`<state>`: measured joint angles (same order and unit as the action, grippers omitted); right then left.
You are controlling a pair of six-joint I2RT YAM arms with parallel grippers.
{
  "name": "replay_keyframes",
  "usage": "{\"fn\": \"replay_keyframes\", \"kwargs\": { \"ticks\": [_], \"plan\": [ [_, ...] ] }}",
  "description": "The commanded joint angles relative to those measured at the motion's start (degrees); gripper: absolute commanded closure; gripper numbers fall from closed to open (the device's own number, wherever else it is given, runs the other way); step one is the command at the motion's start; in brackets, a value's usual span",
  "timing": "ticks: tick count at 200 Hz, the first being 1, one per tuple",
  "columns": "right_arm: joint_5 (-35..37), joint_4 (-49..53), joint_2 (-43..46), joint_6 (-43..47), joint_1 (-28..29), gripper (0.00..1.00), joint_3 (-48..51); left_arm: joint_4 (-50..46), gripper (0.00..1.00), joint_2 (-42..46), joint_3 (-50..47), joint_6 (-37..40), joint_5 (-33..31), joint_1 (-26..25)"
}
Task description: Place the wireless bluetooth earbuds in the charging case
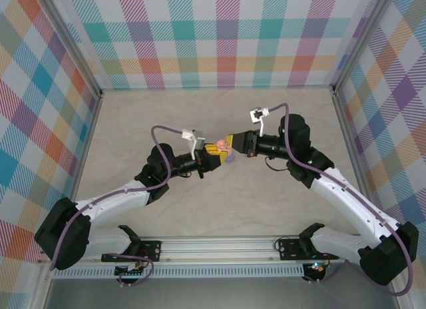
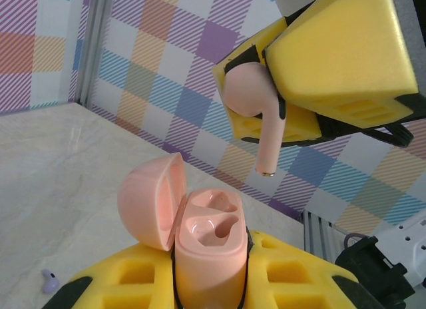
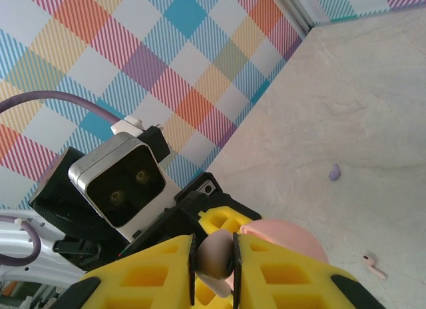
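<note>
Left claw (image 1: pixel 214 160): clamped on open pink case (image 2: pixel 208 256).
Right claw (image 1: pixel 234 144): clamped on pink bud (image 2: pixel 256 99), at case's 1 o'clock, apart.
Tabletop (image 3: pixel 373 89): purple bud (image 3: pixel 335 171), second pink bud (image 3: pixel 373 264) lying loose.

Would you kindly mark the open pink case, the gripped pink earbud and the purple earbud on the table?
open pink case (image 2: pixel 208 262), left wrist view, lower shell
gripped pink earbud (image 2: pixel 268 139), left wrist view, stem
purple earbud (image 3: pixel 335 171), right wrist view, whole body

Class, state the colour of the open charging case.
The charging case is pale pink, clearest in the left wrist view.
</note>
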<state>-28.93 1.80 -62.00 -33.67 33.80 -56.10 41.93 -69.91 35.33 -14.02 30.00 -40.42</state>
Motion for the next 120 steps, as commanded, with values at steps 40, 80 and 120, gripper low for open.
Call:
{"fn": "replay_keyframes", "kwargs": {
  "ticks": [40, 80, 120],
  "plan": [
    [1.5, 0.8, -0.9, 3.5, 1.9, 0.79, -3.1, -0.9, 0.84, 3.2, 2.1, 2.0, 0.4, -1.0],
    [1.8, 1.8, -1.3, 4.3, 2.6, 0.79, -3.6, -1.6, 0.84, 4.3, 2.2, 2.1, 0.3, -1.0],
    [1.8, 2.4, -1.6, 4.6, 3.0, 0.79, -3.9, -2.2, 0.84, 4.9, 2.2, 2.5, -0.2, -1.1]
  ]
}}
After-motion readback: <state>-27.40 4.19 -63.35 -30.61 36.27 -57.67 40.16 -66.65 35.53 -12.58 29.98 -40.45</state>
